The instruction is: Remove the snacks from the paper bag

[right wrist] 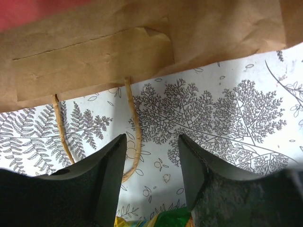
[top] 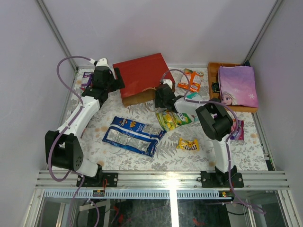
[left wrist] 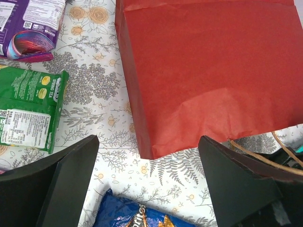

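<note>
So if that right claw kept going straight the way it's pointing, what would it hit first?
Most likely the brown open edge of the paper bag, straight ahead of the right gripper. A cord handle lies in the gap beside one finger. If it tilts down, the tablecloth comes first.

The red paper bag (top: 142, 71) is lying flat, brown mouth facing forward; a long blue bag (top: 132, 136), yellow-green packet (top: 171, 120) and small yellow packet (top: 188, 144) are lying nearby.
</note>
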Controlling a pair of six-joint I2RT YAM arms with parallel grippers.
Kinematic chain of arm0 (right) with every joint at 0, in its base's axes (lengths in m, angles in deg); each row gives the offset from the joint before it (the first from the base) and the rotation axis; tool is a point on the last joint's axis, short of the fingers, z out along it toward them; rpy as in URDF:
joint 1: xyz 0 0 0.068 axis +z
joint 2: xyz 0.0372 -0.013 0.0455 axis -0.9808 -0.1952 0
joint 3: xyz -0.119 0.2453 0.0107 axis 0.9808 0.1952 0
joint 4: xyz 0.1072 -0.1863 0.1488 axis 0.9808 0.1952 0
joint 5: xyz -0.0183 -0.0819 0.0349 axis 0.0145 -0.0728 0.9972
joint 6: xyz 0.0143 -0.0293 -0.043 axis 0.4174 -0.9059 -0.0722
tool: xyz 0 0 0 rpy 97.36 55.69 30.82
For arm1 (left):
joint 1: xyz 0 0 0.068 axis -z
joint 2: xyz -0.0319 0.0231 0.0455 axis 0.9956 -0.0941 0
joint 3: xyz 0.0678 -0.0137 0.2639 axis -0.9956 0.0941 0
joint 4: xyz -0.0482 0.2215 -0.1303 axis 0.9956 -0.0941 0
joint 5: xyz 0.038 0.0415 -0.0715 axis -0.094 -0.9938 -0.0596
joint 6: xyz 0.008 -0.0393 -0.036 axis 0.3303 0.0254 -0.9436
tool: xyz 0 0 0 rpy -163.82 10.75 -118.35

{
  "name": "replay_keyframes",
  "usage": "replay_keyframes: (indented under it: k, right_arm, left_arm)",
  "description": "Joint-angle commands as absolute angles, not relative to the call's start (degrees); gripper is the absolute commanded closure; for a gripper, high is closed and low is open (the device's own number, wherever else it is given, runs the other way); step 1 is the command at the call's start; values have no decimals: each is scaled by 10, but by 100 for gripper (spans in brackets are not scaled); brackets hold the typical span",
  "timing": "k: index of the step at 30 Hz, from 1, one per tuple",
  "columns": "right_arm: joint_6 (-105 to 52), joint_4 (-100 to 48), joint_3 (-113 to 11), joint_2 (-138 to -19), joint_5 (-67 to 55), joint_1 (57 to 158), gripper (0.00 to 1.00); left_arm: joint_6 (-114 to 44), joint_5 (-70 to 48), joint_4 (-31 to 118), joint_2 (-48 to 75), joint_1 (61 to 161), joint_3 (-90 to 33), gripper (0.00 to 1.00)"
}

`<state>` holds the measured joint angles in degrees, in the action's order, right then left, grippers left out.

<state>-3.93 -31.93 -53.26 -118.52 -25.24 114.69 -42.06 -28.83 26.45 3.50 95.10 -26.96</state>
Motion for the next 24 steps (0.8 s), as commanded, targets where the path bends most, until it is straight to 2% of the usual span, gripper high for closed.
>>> replay_keyframes:
  k: [1,7,12,17,18,21,24]
  right_arm:
    - [-104,-266,-589,-1204,-298,1161,47]
    - [-139,-204,-642,-1236,-318,1183,62]
    - [-168,-146,-692,-1263,-352,1206,64]
    - [-162,-127,-696,-1274,-321,1206,67]
    - [-159,-125,-696,-1273,-312,1206,72]
    - [-148,-130,-688,-1263,-285,1203,99]
    - [-136,-146,-668,-1238,-257,1199,100]
  left_arm:
    - [-425,-269,313,52,936,-255,13]
    - [-425,-266,317,59,924,-244,13]
    - [-425,-265,317,62,921,-243,13]
    - [-425,-267,315,67,920,-238,13]
    - [-424,-268,316,68,920,-238,13]
    - [-425,-270,315,70,919,-237,13]
    - [-425,-270,316,73,919,-236,13]
